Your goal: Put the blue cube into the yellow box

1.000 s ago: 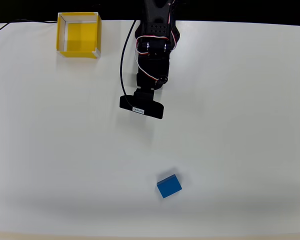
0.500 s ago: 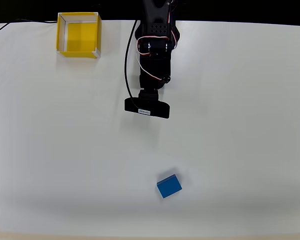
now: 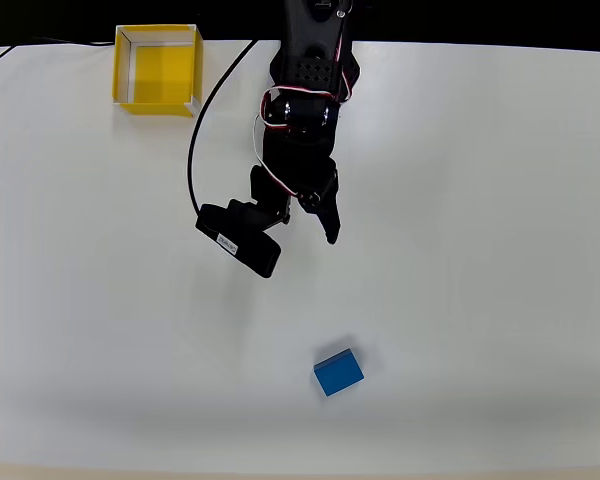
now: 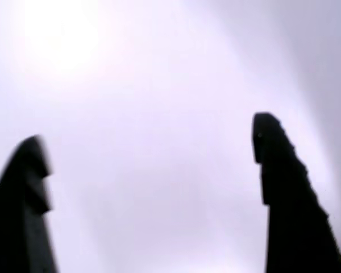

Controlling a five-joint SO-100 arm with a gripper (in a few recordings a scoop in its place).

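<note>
The fingers [image 4: 150, 148] stand spread wide in the wrist view, one dark tip [image 4: 28, 170] at the left edge and the other at the right, with only blurred pale desk between them and nothing held. In the overhead view a single dark fingertip [image 3: 332, 232] shows, pointing down the picture over bare desk; the rest of the grasping part is hidden under the arm.

The blue cube [image 3: 338, 372] lies on the white desk [image 3: 500, 300] in the lower middle of the overhead view, turned slightly askew to the picture's edges. It sits well apart from the fingers, lower in the picture and a little to the right of the visible tip, and nothing lies between the two. A faint shadow edges its upper side.

The yellow box [image 3: 157, 69] stands at the upper left of the overhead view, open side up, near the far edge of the desk, its pale rim framing a yellow floor with nothing in it. It is far from the cube, on the other side of the arm.

The black arm [image 3: 305, 110] reaches in from the top middle, with white and red wires looped around its joints. A black wrist camera block [image 3: 239, 240] with a small white label juts out to the lower left of the arm, tilted. A black cable [image 3: 193, 150] curves from that block up toward the top edge, passing to the right of the box without touching it. Another thin black cable [image 3: 10, 52] runs along the desk's top left corner.
</note>
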